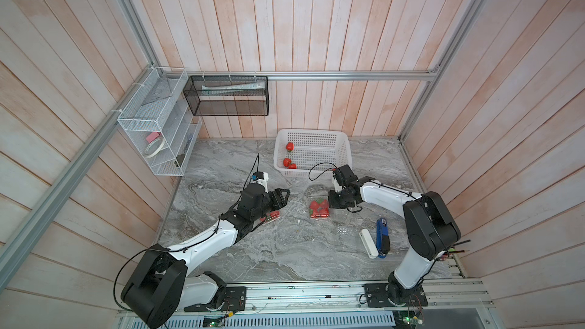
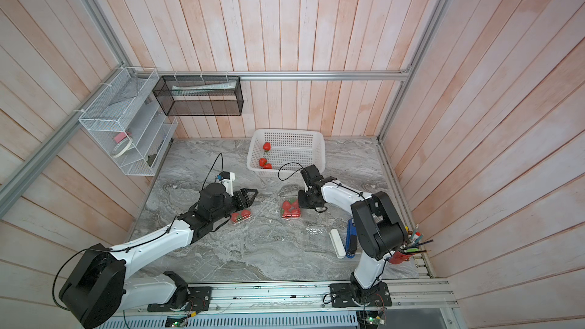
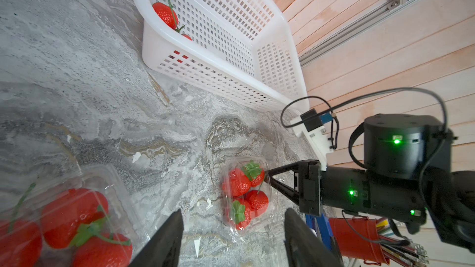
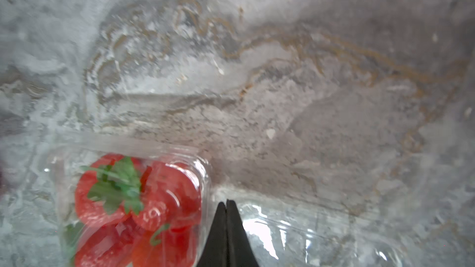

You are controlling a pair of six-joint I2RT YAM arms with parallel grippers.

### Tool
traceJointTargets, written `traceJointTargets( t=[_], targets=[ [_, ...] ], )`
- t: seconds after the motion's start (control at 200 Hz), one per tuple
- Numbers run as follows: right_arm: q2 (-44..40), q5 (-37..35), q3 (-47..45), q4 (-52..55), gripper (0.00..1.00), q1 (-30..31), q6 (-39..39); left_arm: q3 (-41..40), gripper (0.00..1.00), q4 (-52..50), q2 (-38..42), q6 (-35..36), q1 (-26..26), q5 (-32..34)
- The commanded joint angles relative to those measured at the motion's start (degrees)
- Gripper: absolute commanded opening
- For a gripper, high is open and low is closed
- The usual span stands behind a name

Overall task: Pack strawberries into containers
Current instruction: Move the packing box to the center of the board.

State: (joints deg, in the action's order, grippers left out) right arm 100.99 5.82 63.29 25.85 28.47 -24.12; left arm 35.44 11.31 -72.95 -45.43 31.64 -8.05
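Left end effector (image 1: 285, 198): fingers spread wide, nothing between them. It hovers over bare table (image 1: 285, 254), between the two filled containers.
Right end effector (image 4: 226, 202): fingers pressed together, nothing held. Its tips sit right at the edge of the middle container (image 1: 319, 209); can't tell if they touch it.

Counts:
- containers: 3 clear clamshells, all on the table.
- middle container: 4 strawberries (image 3: 237, 184) inside. Clear lid flap lies flat on the basket side.
- left container (image 1: 271, 216): partly under the left arm. At least 3 strawberries show in the left wrist view; the frame edge cuts off the rest.
- third container (image 2: 315, 231): no fruit in it. It is just beside the white bar (image 1: 368, 243).
- basket (image 1: 343, 150): 1, white and perforated, at the back wall. It has at least 4 loose strawberries, 3 along the side nearer the left arm and 1 at the front right.
- 1 blue stapler (image 1: 383, 238) touching the white bar, and 1 red pencil cup (image 2: 399, 257) behind the right arm.
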Motion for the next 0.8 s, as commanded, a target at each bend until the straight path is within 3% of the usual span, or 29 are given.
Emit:
traceJointTargets(
  t=[0.0, 0.45, 0.575, 0.795],
  targets=[
    [2.46, 2.38, 3.15, 0.21, 0.06, 3.32, 0.42, -1.08, 0.65, -0.81, -0.04, 0.93, -0.65, 0.59],
    [9.56, 12.12, 10.32, -2.29, 0.07, 13.89, -3.30, -1.31, 0.65, -4.39, 4.08, 2.49, -3.24, 1.80],
    [5.14, 7.64, 8.44, 0.82, 0.07, 11.73, -2.03, -0.40, 0.65, -4.54, 4.29, 3.32, -3.76, 1.82],
    [-5.96, 0.25, -1.28, 6.13, 0.08, 1.72, 0.49, 1.03, 0.66, -4.11, 2.39, 4.02, -3.74, 0.77]
  ],
)
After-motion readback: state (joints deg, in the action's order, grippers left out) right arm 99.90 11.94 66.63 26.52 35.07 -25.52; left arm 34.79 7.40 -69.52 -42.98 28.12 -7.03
